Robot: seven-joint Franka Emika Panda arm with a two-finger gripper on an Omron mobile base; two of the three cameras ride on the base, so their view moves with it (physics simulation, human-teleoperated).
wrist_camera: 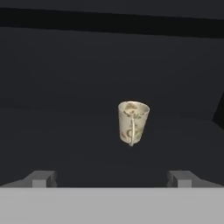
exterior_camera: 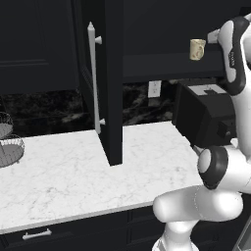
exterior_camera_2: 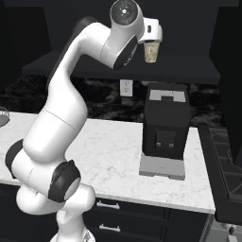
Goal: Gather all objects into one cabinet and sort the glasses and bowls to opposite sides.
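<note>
- We are holding the claw (wrist_camera: 112, 179) up at shelf height inside the open cabinet (exterior_camera: 162, 68), pointing straight in at the cream mug (wrist_camera: 132, 122).
- Claw state: fingers are standing fully apart, nothing between them. Fingertips (wrist_camera: 41, 178) are sitting at the two bottom corners of the hand view, with the mug centred between and beyond them.
- The mug is clear of the claw, ahead of it and not touching. From the right base view it is sitting just past the hand on the dark shelf (exterior_camera_2: 189, 66).
- Why we are posed like this, our read: the wide opening and square-on aim fit either lining up for a grab or backing off after a drop. We cannot tell which from here.
- The door (exterior_camera: 105, 83) is hanging open to the claw's left, white bar handle (exterior_camera: 92, 78) facing out, so the reach path is staying clear.
- Mug look: small, upright, slightly tapered, cream with faint brownish-green markings. Its thin handle is facing the claw, running down the near side.
- Handling guess: with the handle facing us, a side pinch across the body looks cleaner than going for the handle.
- The black appliance (exterior_camera_2: 165, 127) is sitting on the counter (exterior_camera: 63, 171) below the claw, well apart from it.
- A wire basket (exterior_camera: 10, 147) is sitting far off to the claw's left on the counter.
</note>
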